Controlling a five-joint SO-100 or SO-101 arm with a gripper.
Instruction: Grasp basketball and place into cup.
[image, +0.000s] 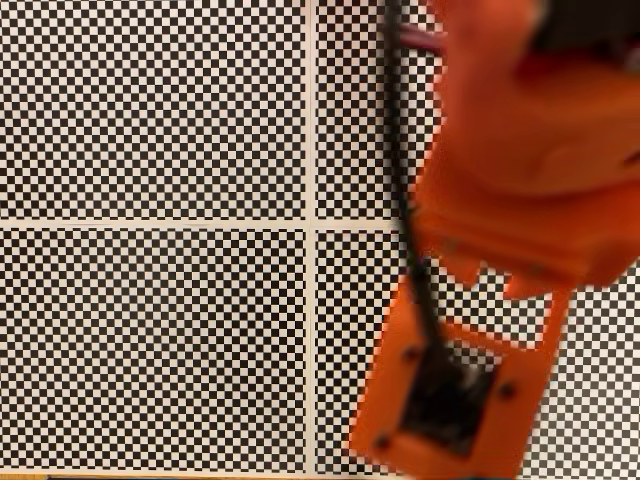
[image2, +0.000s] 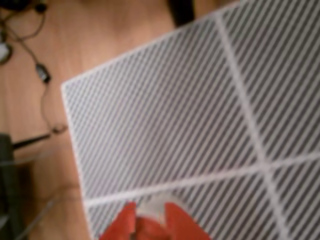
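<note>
Checkered mat (image: 150, 110) with white dividing lines covered the desk in the fixed view; the orange arm (image: 520, 150) hung blurred over its right half, probably at the cup.

In the wrist view, the mat's corner met the wooden desk (image2: 100, 35). The claw (image2: 150, 220) sat at the bottom edge; I cannot tell its state. I could make out neither ball nor cup clearly.

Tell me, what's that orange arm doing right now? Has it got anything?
Gripper low in wrist view, blurred; open or shut unclear. Arm high above checkered mat. Cables on wooden table, off the mat.
</note>
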